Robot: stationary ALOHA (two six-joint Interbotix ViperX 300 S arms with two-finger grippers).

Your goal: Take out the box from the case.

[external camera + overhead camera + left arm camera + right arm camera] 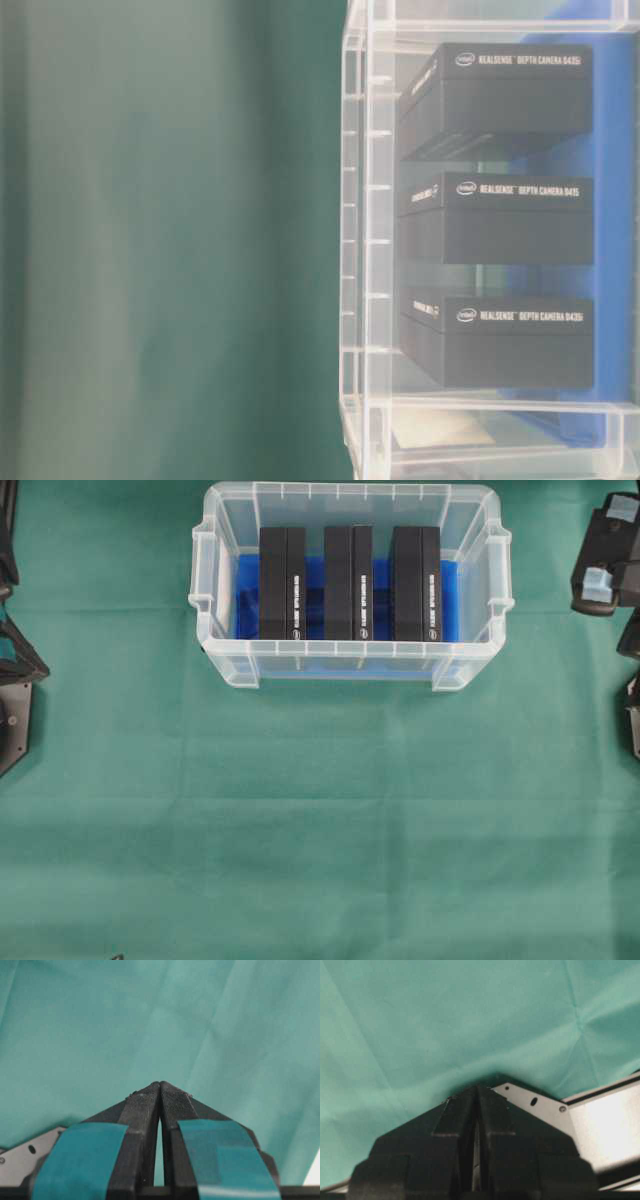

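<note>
The case (345,650), a clear plastic tub with a blue cloth (246,600) on its bottom, stands at the back middle of the table. Three alike black boxes stand side by side inside it: left (282,583), middle (347,583) and right (416,583). Through the case wall (365,250) the table-level view shows the same boxes (500,215), printed with white lettering. My left gripper (160,1085) is shut and empty above bare green cloth. My right gripper (477,1089) is shut and empty too, far from the case.
A green cloth (320,810) covers the whole table. The left arm's base (15,670) sits at the left edge and the right arm's body (610,560) at the right edge. A grey metal plate (535,1105) lies just beyond the right gripper.
</note>
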